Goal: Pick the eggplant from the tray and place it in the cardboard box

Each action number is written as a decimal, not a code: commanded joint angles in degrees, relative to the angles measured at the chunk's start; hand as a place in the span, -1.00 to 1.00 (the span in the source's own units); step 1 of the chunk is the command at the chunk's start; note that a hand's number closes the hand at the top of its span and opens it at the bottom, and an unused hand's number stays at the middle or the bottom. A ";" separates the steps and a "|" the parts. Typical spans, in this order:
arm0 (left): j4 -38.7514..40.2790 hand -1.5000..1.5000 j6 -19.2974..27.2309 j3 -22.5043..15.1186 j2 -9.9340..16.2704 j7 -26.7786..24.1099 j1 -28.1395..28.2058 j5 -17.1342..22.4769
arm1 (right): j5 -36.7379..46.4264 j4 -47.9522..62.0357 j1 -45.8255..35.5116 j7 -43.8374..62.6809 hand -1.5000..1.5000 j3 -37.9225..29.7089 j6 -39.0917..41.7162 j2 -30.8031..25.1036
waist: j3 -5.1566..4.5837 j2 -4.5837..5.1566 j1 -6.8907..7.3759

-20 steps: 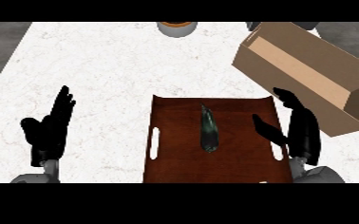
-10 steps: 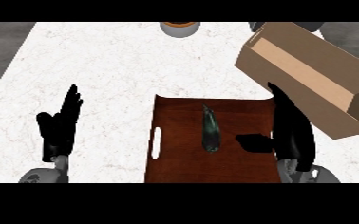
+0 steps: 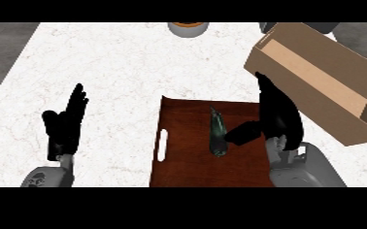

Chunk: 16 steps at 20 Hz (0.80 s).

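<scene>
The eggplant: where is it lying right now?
In the head view the eggplant lies lengthwise on the brown tray, near its middle, just left of the right hand, whose thumb reaches toward it.

Kitchen: white marble counter [image 3: 129, 68], serving tray [image 3: 186, 167], bowl [image 3: 189, 28].

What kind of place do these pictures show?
Probably a kitchen counter: a white marbled counter top carries a brown tray with a dark eggplant on it, and a bowl-like dish stands at the far edge. An open cardboard box sits alongside.
</scene>
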 commanded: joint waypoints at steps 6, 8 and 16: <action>-1.70 0.00 0.09 -0.82 -0.21 0.66 0.69 -0.87 | -1.64 11.41 -4.77 14.74 -1.00 -3.10 11.25 8.58 | 0.06 -0.18 0.11; -0.12 0.00 -1.69 0.56 0.36 -0.97 1.50 0.61 | 0.53 14.49 -5.07 14.75 -1.00 -2.38 10.39 11.82 | 0.00 -0.10 0.09; 1.74 0.00 -1.35 1.23 -0.35 -1.49 0.18 0.21 | -0.25 19.83 -9.25 14.75 -1.00 -5.18 9.73 12.86 | 0.05 -0.26 -0.55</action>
